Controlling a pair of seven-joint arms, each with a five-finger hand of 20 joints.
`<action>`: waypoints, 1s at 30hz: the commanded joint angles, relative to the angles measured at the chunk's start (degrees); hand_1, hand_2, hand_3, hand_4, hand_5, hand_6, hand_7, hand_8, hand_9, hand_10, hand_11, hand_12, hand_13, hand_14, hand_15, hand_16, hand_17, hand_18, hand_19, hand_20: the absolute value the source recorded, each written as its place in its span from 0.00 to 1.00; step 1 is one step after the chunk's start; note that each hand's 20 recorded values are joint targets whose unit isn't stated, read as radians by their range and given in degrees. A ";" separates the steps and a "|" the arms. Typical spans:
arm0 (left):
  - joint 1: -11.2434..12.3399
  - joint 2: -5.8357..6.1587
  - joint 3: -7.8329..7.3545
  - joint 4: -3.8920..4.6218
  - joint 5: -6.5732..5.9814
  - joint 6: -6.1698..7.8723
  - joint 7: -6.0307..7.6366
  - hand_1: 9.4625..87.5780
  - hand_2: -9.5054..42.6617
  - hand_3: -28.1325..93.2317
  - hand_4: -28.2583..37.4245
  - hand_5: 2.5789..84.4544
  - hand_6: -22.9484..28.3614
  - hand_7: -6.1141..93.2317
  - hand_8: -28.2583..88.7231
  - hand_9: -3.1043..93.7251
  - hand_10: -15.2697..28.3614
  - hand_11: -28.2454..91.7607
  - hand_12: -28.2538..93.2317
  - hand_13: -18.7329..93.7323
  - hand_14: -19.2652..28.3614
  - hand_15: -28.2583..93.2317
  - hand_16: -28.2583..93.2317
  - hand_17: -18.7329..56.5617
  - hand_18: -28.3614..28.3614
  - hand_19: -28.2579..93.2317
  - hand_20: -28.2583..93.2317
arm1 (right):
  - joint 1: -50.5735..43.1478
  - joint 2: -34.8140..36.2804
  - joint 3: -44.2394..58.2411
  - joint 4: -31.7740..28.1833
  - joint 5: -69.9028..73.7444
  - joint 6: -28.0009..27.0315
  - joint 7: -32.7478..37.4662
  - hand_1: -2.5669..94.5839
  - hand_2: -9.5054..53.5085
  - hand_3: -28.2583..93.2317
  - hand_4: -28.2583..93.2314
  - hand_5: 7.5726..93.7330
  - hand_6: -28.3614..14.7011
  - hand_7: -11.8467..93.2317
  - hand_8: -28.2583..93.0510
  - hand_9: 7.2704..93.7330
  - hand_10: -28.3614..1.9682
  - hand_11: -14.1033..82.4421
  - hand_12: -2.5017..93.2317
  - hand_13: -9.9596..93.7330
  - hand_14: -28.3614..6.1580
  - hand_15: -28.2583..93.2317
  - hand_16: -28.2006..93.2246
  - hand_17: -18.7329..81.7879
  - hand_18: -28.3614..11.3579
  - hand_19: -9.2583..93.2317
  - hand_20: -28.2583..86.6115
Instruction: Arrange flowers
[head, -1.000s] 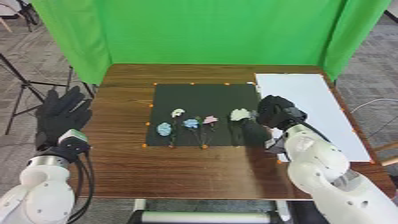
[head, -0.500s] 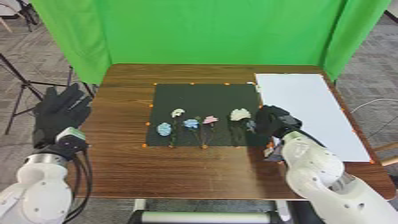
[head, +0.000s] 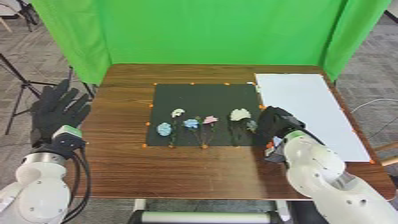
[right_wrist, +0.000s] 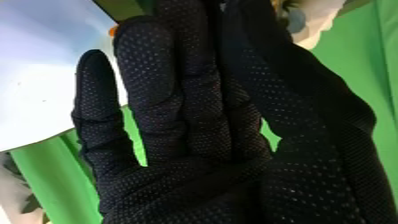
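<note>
White flower (head: 240, 114) right of frame centre on dark mat (head: 200, 95), bloom up-frame, stem running down-frame. Right hand (head: 281, 121) just right of it, clearly nearer than left hand (head: 59, 114), which is spread at far left. Right fingers straight, close together; can't tell about contact at the tips. Next approach: probably leftward, across the stem.

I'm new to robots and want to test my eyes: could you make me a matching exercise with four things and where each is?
1. Green curtain
2. White sheet
3. Pink flower
4. Left hand

A. On the dark mat
B. Past the left edge of the table
C. Behind the table
D. On the table's right side

Pairs: 1-C, 2-D, 3-A, 4-B
</note>
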 joint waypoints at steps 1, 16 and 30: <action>0.22 -0.52 -0.67 -0.23 -1.61 -1.11 0.40 0.20 0.51 0.81 0.00 0.30 0.55 0.26 0.13 0.24 0.64 0.42 0.29 0.29 0.70 0.54 0.14 0.15 0.72 0.47 0.30 | -1.22 0.22 1.19 -2.49 -0.35 -1.81 0.04 0.58 0.00 0.78 0.00 0.68 0.67 0.37 0.19 0.86 0.64 0.31 0.49 0.75 0.57 0.70 0.52 0.43 0.16 0.79 0.52; 1.11 -0.35 -2.21 -0.49 2.95 -1.41 -1.45 0.20 0.42 0.81 0.00 0.33 0.57 0.24 0.14 0.25 0.65 0.42 0.29 0.29 0.69 0.53 0.14 0.15 0.72 0.47 0.30 | -7.94 -1.36 11.80 -8.61 10.67 12.21 -10.28 0.31 0.06 0.89 0.01 0.48 0.57 0.31 0.12 0.58 0.38 0.36 0.21 0.59 0.39 0.62 0.36 0.37 0.20 0.66 0.45; 2.48 -2.41 -3.85 -1.19 9.35 -3.81 -4.44 0.19 0.43 0.81 0.00 0.35 0.55 0.21 0.14 0.27 0.61 0.39 0.28 0.27 0.65 0.48 0.14 0.16 0.71 0.45 0.30 | -11.37 -8.90 23.72 -6.17 57.87 15.02 -30.24 0.15 0.26 0.89 0.00 0.30 0.55 0.27 0.13 0.31 0.40 0.23 0.14 0.33 0.35 0.43 0.29 0.30 0.29 0.37 0.37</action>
